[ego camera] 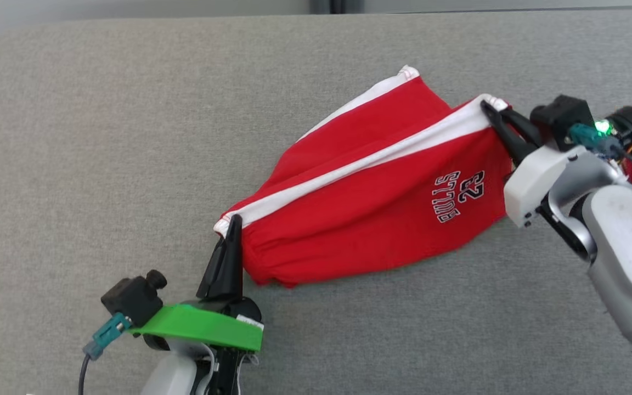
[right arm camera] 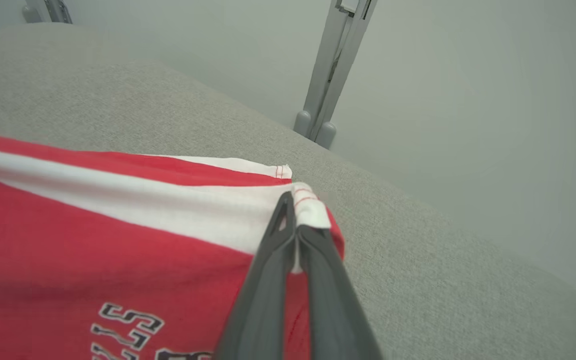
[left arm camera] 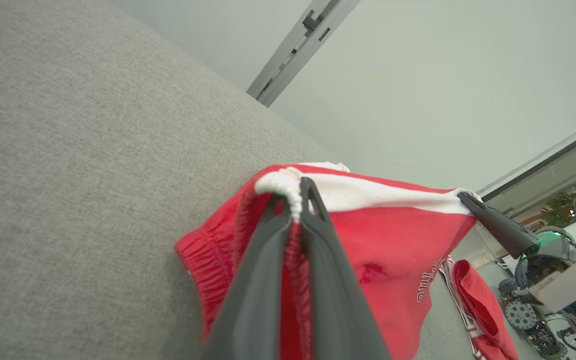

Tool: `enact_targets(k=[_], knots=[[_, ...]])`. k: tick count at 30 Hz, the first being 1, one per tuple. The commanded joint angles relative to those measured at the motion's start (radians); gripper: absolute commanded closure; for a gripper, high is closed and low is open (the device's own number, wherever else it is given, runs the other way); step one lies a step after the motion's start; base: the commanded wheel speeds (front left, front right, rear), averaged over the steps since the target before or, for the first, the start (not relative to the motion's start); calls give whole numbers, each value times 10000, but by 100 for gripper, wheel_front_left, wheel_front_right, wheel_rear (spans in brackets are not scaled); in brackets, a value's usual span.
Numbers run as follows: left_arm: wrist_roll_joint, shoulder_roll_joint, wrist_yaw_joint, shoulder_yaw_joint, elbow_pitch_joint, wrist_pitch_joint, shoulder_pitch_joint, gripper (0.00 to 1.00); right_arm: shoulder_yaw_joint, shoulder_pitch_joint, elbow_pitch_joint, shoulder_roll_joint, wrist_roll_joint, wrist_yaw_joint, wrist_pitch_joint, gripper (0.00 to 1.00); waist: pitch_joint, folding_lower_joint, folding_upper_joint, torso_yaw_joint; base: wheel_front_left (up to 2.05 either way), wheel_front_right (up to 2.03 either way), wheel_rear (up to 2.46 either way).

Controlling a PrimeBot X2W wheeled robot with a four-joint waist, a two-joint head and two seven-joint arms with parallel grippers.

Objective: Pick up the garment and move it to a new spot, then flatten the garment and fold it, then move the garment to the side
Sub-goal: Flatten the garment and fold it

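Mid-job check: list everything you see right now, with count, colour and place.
red shorts: one, red with white side stripes and a printed team name and number, stretched between both grippers over the table
table: one, grey fabric top, under the shorts and both arms
second garment: one, red with white trim, lying beyond the right arm
metal post: one, grey, upright behind the table's far edge
left gripper: one, dark fingers, shut on the shorts' gathered waistband end, near left
right gripper: one, dark fingers, shut on the white stripe at the hem end, far right
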Motion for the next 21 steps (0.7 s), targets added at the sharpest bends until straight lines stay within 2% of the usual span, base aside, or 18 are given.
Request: enact_targets(k=[1, 9, 19, 20, 21], knots=[[-364, 6, 94, -60, 214, 1, -350, 100, 191, -587, 566, -158, 86, -18, -93, 100, 640, 1, -1, 695, 0, 0, 0], [-880, 20, 202, -713, 1056, 0, -1474, 100, 908, -2939, 3449, -188, 295, -21, -670, 100, 1238, 1, -1, 1349, 0, 0, 0], [-1174, 20, 352, -1130, 1254, 0, -2323, 100, 2205, -4686, 5825, 129, 670, -20, -1443, 100, 1626, 1, -1, 1642, 0, 0, 0], [-1186, 20, 381, -1109, 1278, 1, -2362, 100, 2331, -4811, 6032, 182, 713, -20, -1540, 96, 1626, 1, -1, 1645, 0, 0, 0], [-1205, 20, 393, -1096, 1302, 0, -2394, 100, 2436, -4899, 6197, 247, 764, -20, -1620, 85, 1619, 1, -1, 1648, 0, 0, 0]])
